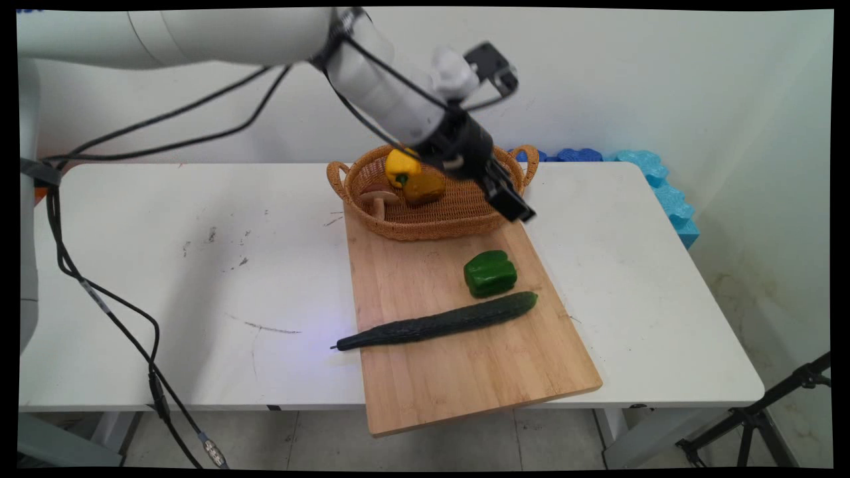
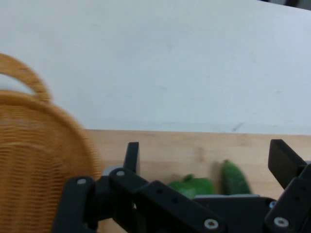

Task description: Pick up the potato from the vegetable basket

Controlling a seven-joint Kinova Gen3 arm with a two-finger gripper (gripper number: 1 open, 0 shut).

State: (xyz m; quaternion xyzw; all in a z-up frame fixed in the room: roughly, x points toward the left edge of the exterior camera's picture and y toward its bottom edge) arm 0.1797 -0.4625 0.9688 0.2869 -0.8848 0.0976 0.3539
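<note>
My black gripper (image 1: 510, 202) hangs open and empty over the right rim of a wicker basket (image 1: 431, 222), above the far end of a wooden cutting board (image 1: 465, 358). In the hand view the gripper (image 2: 204, 158) shows both fingers spread wide, with nothing between them. A green bell pepper (image 1: 490, 273) lies on the board just below the gripper, and a long dark cucumber (image 1: 438, 322) lies across the board in front of it. The pepper (image 2: 192, 185) and the cucumber tip (image 2: 235, 177) appear low in the hand view. The basket holds a yellow pepper (image 1: 401, 166), a brownish vegetable (image 1: 425, 188) and a mushroom (image 1: 379, 196).
The board overhangs the table's near edge. Blue foam pieces (image 1: 664, 189) lie beyond the table's far right corner. Black cables (image 1: 106, 312) hang down the left side. A tripod leg (image 1: 764, 411) stands at the lower right.
</note>
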